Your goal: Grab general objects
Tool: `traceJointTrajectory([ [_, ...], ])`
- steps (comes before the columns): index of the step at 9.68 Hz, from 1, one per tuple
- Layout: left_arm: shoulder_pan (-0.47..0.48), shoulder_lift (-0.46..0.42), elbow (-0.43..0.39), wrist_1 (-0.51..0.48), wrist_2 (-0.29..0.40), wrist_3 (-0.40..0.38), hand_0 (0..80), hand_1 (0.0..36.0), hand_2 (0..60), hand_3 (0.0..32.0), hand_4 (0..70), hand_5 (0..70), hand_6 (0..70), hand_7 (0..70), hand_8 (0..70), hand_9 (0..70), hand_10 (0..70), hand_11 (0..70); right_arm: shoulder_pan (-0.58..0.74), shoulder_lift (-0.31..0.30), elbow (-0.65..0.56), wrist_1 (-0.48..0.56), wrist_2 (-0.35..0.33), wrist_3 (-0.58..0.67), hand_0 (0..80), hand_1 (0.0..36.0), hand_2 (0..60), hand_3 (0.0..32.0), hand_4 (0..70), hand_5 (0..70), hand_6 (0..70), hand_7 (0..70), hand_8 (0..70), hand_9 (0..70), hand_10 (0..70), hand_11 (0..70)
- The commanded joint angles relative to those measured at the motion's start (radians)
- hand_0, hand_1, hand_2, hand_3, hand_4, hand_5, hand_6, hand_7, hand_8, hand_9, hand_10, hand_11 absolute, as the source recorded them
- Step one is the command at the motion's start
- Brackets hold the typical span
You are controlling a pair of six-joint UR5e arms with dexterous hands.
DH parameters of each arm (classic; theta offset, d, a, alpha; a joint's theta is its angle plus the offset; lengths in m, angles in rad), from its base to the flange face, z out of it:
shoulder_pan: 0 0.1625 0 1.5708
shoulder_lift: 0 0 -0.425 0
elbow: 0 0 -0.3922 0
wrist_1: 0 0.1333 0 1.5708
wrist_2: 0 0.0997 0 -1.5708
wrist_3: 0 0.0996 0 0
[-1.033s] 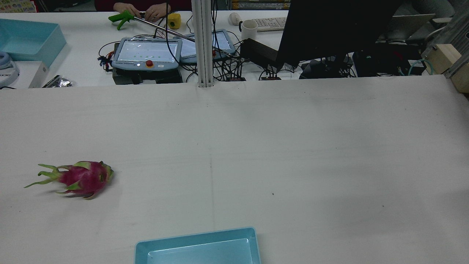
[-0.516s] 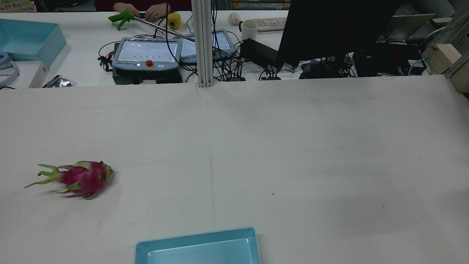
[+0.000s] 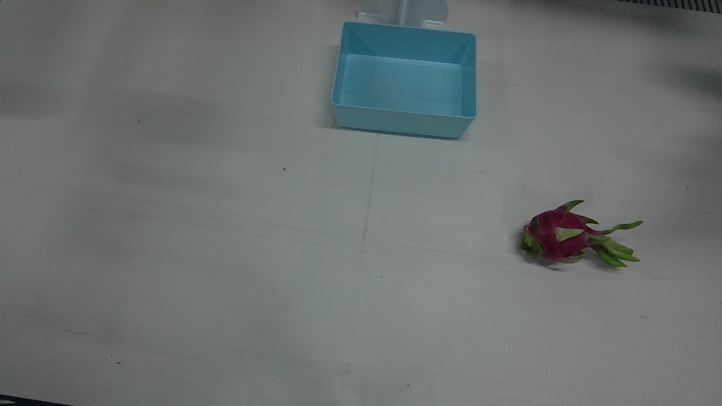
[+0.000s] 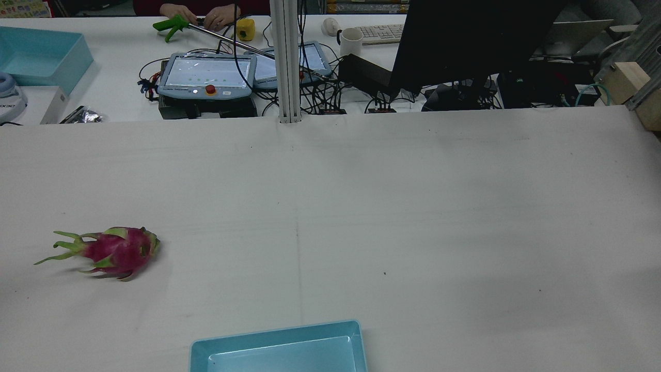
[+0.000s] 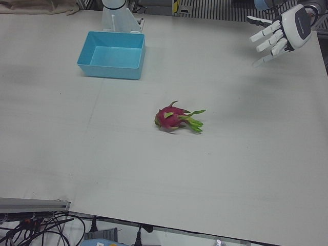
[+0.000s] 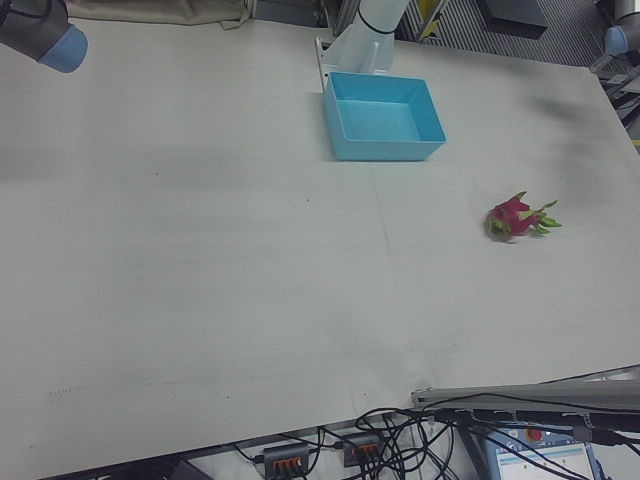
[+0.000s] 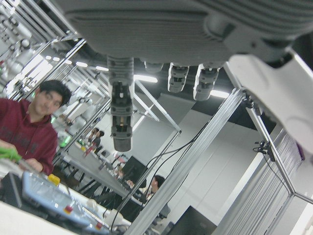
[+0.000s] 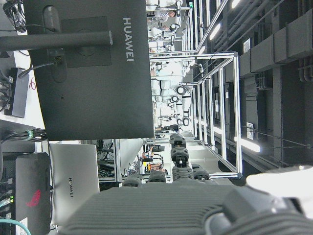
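Lettering "HUAWEI" on the back of the black monitor (image 8: 93, 73), seen in the right hand view; other writing too small to read. Dragon fruit (image 5: 174, 117) lying on its side on the white table (image 3: 225, 254), on the robot's left half, well apart from the blue bin (image 3: 404, 79). Left hand (image 5: 281, 33) raised near the table's far corner, fingers spread, holding nothing. Right hand (image 8: 186, 205) shown only in part by its own camera; open, holding nothing. Teach pendant (image 4: 206, 76), mug (image 4: 351, 41) and a person's hands (image 4: 199, 13) beyond the table.

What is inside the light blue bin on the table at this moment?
The light blue bin holds nothing: its flat floor shows bare in the front view and both side views. The dragon fruit lies outside it, on the table. No part of the floor is covered.
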Motion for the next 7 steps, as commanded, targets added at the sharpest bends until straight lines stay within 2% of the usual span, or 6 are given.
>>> traceJointTrajectory([
  [1, -0.029, -0.025, -0.004, 0.014, 0.131, -0.19, 53.8, 13.0, 0.0, 18.0, 0.0, 8.9, 0.0, 12.9, 4.0, 1.1, 0.0, 0.0, 0.0, 0.0, 0.0, 0.002, 0.0, 0.0, 0.0, 0.0, 0.0, 0.0, 0.0, 0.0, 0.0, 0.0, 0.0, 0.0, 0.0, 0.0],
  [2, -0.026, -0.032, -0.004, -0.034, 0.121, -0.19, 53.2, 12.4, 0.0, 12.4, 0.2, 8.9, 0.7, 15.0, 4.1, 1.6, 0.0, 0.5, 0.0, 0.0, -0.002, 0.002, 0.0, 0.0, 0.0, 0.0, 0.0, 0.0, 0.0, 0.0, 0.0, 0.0, 0.0, 0.0, 0.0, 0.0],
  [3, -0.025, -0.053, -0.004, -0.011, 0.12, -0.19, 53.4, 11.9, 0.0, 3.0, 6.8, 11.7, 4.3, 17.6, 4.6, 2.1, 0.9, 2.6, 0.0, 0.0, -0.002, 0.002, 0.0, 0.0, 0.0, 0.0, 0.0, 0.0, 0.0, 0.0, 0.0, 0.0, 0.0, 0.0, 0.0, 0.0],
  [4, -0.023, -0.129, 0.004, 0.094, 0.127, -0.19, 52.7, 11.0, 0.0, 0.2, 12.1, 13.6, 5.9, 18.1, 5.0, 2.2, 2.1, 4.1, 0.0, 0.0, -0.002, 0.002, 0.0, 0.0, 0.0, 0.0, 0.0, 0.0, 0.0, 0.0, 0.0, 0.0, 0.0, 0.0, 0.0, 0.0],
  [5, 0.0, -0.212, 0.004, 0.209, 0.133, -0.199, 52.8, 10.6, 0.0, 0.0, 15.4, 15.8, 7.0, 18.9, 5.5, 2.3, 3.1, 5.4, 0.0, 0.0, -0.002, 0.0, 0.0, 0.0, 0.0, 0.0, 0.0, 0.0, 0.0, 0.0, 0.0, 0.0, 0.0, 0.0, 0.0, 0.0],
  [7, 0.021, -0.268, 0.002, 0.264, 0.127, -0.208, 53.5, 11.1, 0.0, 0.2, 12.2, 16.6, 7.2, 20.9, 5.9, 2.7, 3.8, 6.7, 0.0, 0.0, -0.002, 0.002, 0.0, 0.0, 0.0, 0.0, 0.0, 0.0, 0.0, 0.0, 0.0, 0.0, 0.0, 0.0, 0.0, 0.0],
])
